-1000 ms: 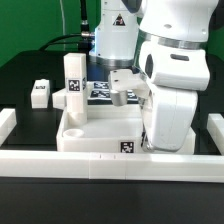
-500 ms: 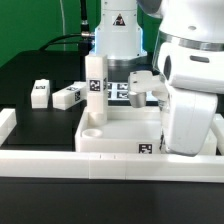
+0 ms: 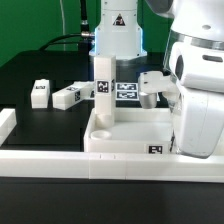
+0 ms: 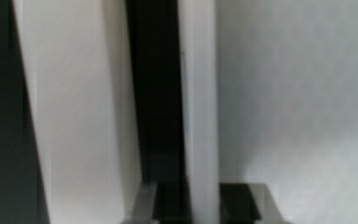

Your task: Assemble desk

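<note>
- Gripper (image 4: 202,205) is readable only in the wrist view; we see two dark fingertips (image 4: 155,205) at the frame edge with a narrow pale strip between them
- we cannot tell whether the jaws are open or clamped on something; that strip is too blurred to identify
- the rest of the wrist view is a blurred close-up of white surfaces split by a dark band; we cannot say which part it is
- in the exterior view the white arm (image 3: 200,100) fills the exterior view's right and reaches down at that end of the tabletop; its body hides the jaws from this camera
- tabletop (image 3: 125,140) lies flat on the black table (image 3: 45,122), raised rim up, just behind the front rail (image 3: 60,162); one tag shows on its near wall
- one leg (image 3: 102,100) stands upright inside the rim at the tabletop's end on the exterior view's left; it carries a tag on its near face
- two loose legs are on the table well to the exterior view's left of the tabletop: one (image 3: 68,96) lying on its side, the other (image 3: 40,92) just beyond it; both are tagged and both are apart from the arm
- marker board (image 3: 127,92) lies flat behind the tabletop, partly hidden by the upright leg
- side rail (image 3: 7,122) runs along the exterior view's left edge and meets the front rail
</note>
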`<state>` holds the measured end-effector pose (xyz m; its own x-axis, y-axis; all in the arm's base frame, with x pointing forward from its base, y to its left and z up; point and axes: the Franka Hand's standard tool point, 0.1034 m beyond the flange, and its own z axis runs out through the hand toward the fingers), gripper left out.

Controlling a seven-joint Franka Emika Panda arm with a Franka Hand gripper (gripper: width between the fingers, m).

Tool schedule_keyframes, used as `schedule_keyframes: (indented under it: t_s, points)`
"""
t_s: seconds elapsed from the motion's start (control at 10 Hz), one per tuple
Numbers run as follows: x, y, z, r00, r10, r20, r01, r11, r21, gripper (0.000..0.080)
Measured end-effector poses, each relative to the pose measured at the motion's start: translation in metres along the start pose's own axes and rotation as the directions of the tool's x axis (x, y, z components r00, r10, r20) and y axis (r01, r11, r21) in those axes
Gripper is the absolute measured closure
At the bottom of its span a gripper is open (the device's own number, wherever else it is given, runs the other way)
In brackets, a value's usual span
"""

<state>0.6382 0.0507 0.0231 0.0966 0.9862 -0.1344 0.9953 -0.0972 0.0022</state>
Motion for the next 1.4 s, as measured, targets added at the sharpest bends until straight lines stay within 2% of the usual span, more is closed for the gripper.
schedule_keyframes:
  t_s: [0.1, 0.2, 0.3, 0.4, 0.5, 0.6, 0.7, 0.9, 1.0, 1.4]
  points:
    - [-0.003, -0.005, -0.001, 1.0, 0.0, 0.011, -0.001, 1.0, 0.031, 0.0654]
    - [-0.005, -0.008, -0.006, 1.0, 0.001, 0.018, -0.002, 0.999, 0.051, 0.0518]
    - [-0.006, -0.007, -0.017, 1.0, 0.004, 0.021, -0.005, 0.998, 0.058, 0.0336]
    - [-0.009, -0.005, -0.028, 1.0, 0.009, 0.021, -0.01, 0.998, 0.056, 0.0216]
    - [-0.014, -0.004, -0.036, 1.0, 0.016, 0.023, -0.017, 0.998, 0.058, 0.0216]
    - [-0.024, -0.002, -0.046, 0.999, 0.022, 0.029, -0.024, 0.998, 0.062, 0.0164]
    - [-0.035, 0.0, -0.054, 0.999, 0.023, 0.038, -0.025, 0.998, 0.056, 0.0154]
    - [-0.05, 0.002, -0.061, 0.998, 0.033, 0.044, -0.035, 0.998, 0.044, 0.0151]
    - [-0.059, -0.002, -0.065, 0.998, 0.044, 0.044, -0.046, 0.998, 0.044, 0.0151]
    - [-0.061, -0.002, -0.066, 0.995, 0.088, 0.046, -0.09, 0.995, 0.043, 0.0151]
